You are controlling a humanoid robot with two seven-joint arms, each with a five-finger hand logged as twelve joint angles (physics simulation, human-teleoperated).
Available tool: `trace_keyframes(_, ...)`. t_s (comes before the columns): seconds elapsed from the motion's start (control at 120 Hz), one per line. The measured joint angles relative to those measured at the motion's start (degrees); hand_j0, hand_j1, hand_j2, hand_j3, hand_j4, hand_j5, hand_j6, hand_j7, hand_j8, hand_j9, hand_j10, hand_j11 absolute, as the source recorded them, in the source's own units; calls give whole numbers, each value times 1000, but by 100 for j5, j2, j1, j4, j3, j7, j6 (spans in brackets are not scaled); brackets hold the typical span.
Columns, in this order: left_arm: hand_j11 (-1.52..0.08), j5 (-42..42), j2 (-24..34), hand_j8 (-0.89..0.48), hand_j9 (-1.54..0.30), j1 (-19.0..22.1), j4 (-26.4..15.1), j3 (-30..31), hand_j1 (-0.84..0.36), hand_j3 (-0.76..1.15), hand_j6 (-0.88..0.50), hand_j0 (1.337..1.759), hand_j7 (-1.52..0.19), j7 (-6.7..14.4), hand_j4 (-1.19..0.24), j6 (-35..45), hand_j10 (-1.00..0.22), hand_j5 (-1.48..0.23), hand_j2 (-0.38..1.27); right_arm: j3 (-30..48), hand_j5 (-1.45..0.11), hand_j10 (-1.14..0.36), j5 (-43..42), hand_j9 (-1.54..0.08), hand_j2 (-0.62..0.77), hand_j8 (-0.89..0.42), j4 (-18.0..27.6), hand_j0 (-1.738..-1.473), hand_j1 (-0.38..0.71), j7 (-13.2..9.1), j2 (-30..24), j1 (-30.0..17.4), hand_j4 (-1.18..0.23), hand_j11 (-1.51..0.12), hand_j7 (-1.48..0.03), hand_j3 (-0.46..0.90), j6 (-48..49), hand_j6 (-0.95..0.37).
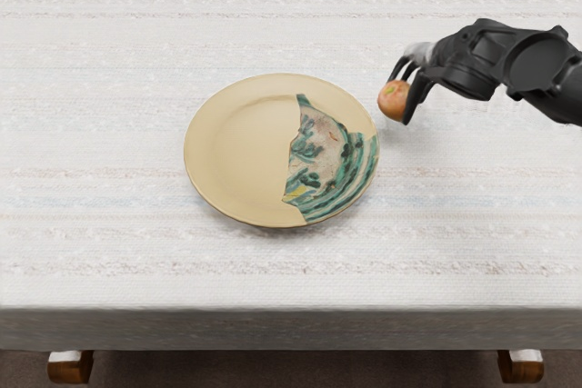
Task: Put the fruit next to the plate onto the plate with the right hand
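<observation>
Right hand [444, 68] has its fingers curled around the fruit [394, 100], just beside the plate [236, 147] rim, toward the table [109, 224] far right corner. Grasp looks made; lift unclear. Placing on the plate is not yet done.

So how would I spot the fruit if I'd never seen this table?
Start at the round yellow plate in the middle of the white table. Just off its upper right rim the black right hand reaches in, and the fruit sits between its curled fingers. It is the only small, round, orange-red thing there.
</observation>
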Motion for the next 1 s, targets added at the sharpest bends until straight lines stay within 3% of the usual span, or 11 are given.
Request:
trace_keyframes(0.358,0,-1,0,1,0,0,2,0,349,0,1,1658,0,0,0,0,0,0,0,711,-1029,-741,7,-1022,435,-426,81,-1652,221,-4,75,227,-524,-1027,-991,0,616,-415)
trace_keyframes(0.542,0,1,0,1,0,0,1,0,349,0,1,1658,0,0,0,0,0,0,0,955,-1068,-772,1,-1059,253,-453,83,-1652,135,-7,437,313,-545,-1063,-1028,0,695,-433)
trace_keyframes(0.608,0,1,0,1,0,0,1,1,349,0,1,1658,0,0,0,0,0,0,0,1008,-1074,-781,8,-1065,379,-464,78,-1653,165,-7,554,322,-561,-1068,-1036,0,693,-440)
trace_keyframes(0.658,0,2,0,1,0,0,0,0,349,0,1,1658,0,0,0,0,0,0,0,1031,-1079,-786,16,-1069,359,-465,76,-1653,162,-7,628,323,-538,-1072,-1042,-1,694,-430)
trace_keyframes(0.683,0,2,0,1,0,0,0,0,349,0,1,1658,0,0,0,0,0,0,0,1037,-1080,-790,21,-1067,439,-468,73,-1653,182,-6,664,322,-547,-1070,-1044,-1,691,-432)
trace_keyframes(0.85,0,-1,0,1,0,0,1,0,349,0,1,1658,0,0,0,0,0,0,0,1058,-1093,-800,30,-1086,599,-504,43,-1656,242,-3,868,294,-552,-1090,-1058,1,672,-445)
trace_keyframes(0.9,0,-2,0,1,0,0,1,0,349,0,1,1658,0,0,0,0,0,0,0,1065,-1012,-744,16,-1011,522,-500,32,-1657,221,7,901,282,-542,-1015,-985,0,627,-451)
trace_keyframes(1.0,0,-2,0,1,0,0,1,1,349,0,1,1658,0,0,0,0,0,0,0,1068,-636,-468,-6,-635,318,-319,22,-1657,14,27,1045,235,-344,-637,-619,0,145,-289)
